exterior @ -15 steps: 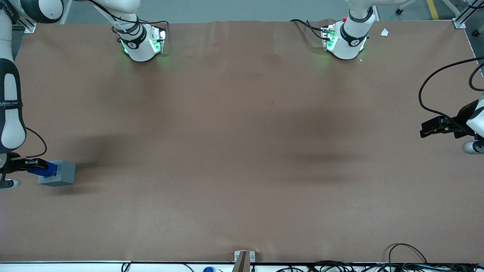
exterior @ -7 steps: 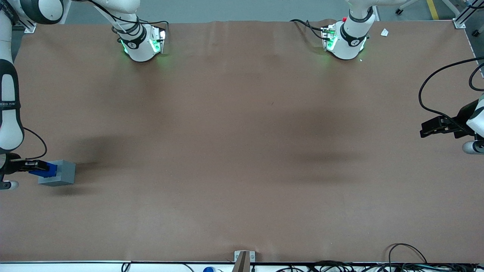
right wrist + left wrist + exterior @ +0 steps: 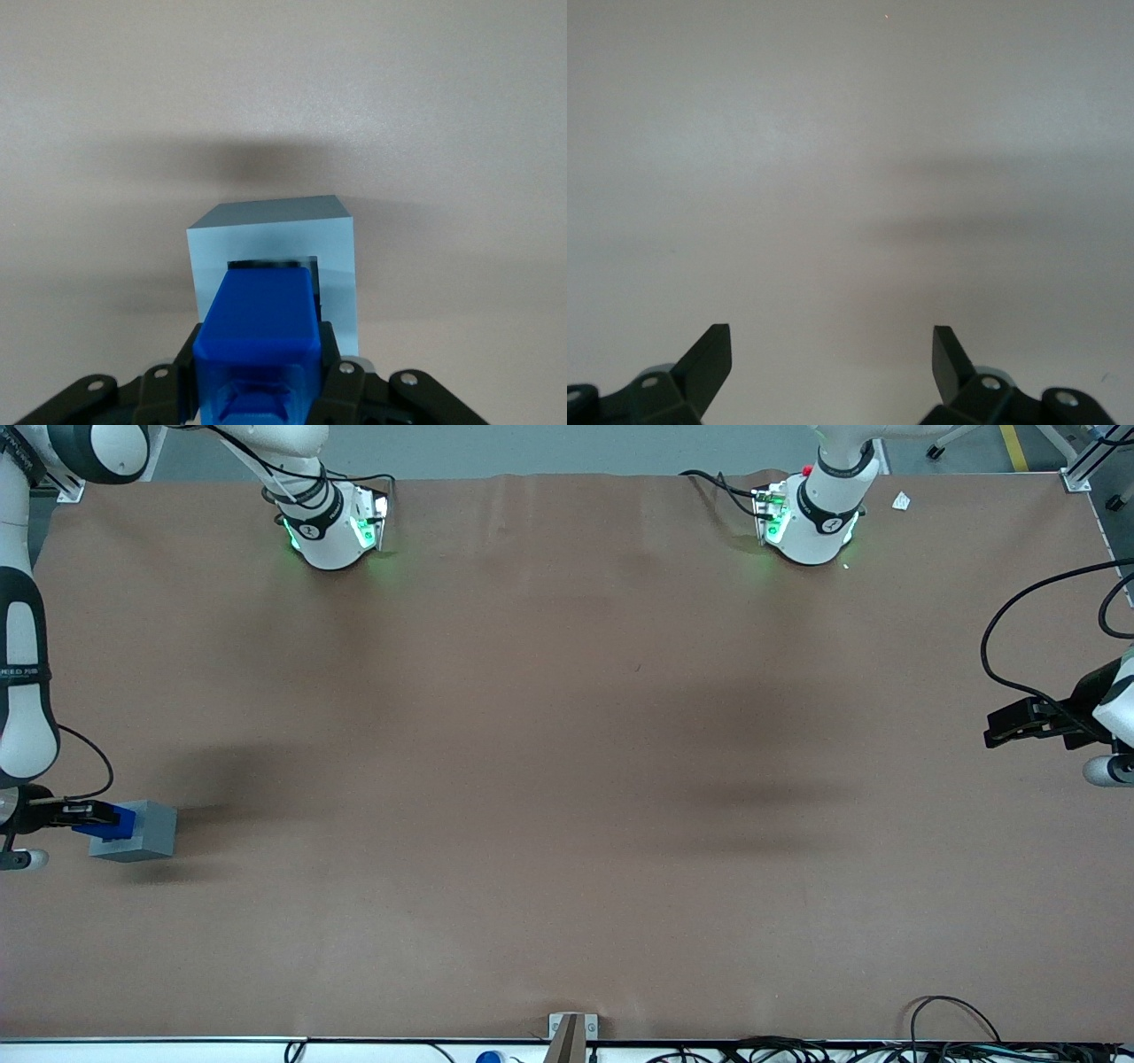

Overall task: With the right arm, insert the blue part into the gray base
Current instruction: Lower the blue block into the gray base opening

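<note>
The gray base (image 3: 142, 831) sits on the brown table at the working arm's end, its square opening facing the gripper. My right gripper (image 3: 87, 815) is shut on the blue part (image 3: 115, 822) and holds it level against that open face. In the right wrist view the blue part (image 3: 259, 312) is clamped between the black fingers (image 3: 333, 354), and its leading end reaches into the dark opening of the gray base (image 3: 273, 235). The stub on the blue part is hidden. The base rests flat on the table.
The brown table (image 3: 567, 779) spreads wide toward the parked arm's end. Both arm bases (image 3: 332, 522) stand at the table's edge farthest from the front camera. Cables (image 3: 957, 1019) lie at the edge nearest the camera.
The right arm has barely shifted, and the blue part is still at the gray base's open face. The base has stayed in place.
</note>
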Available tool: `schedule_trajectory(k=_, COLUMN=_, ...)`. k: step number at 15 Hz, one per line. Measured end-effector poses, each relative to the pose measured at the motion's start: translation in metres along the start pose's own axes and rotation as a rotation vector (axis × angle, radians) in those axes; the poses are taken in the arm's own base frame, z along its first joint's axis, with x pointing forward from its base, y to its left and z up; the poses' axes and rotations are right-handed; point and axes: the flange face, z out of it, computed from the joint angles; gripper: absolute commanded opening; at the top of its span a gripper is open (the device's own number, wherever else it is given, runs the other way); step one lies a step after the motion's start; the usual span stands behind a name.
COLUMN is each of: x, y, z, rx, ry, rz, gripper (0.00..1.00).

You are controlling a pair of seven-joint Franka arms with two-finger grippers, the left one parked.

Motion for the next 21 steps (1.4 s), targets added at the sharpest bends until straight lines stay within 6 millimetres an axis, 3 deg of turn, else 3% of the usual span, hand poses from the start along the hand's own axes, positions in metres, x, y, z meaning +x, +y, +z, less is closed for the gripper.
schedule_trajectory(k=10, x=0.0, y=0.012, z=0.0, rx=-0.003, ry=0.007, rz=0.015, gripper=0.0)
schedule_trajectory(k=21, x=0.002, y=0.01, z=0.0, rx=0.0, ry=0.006, rz=0.013, gripper=0.0)
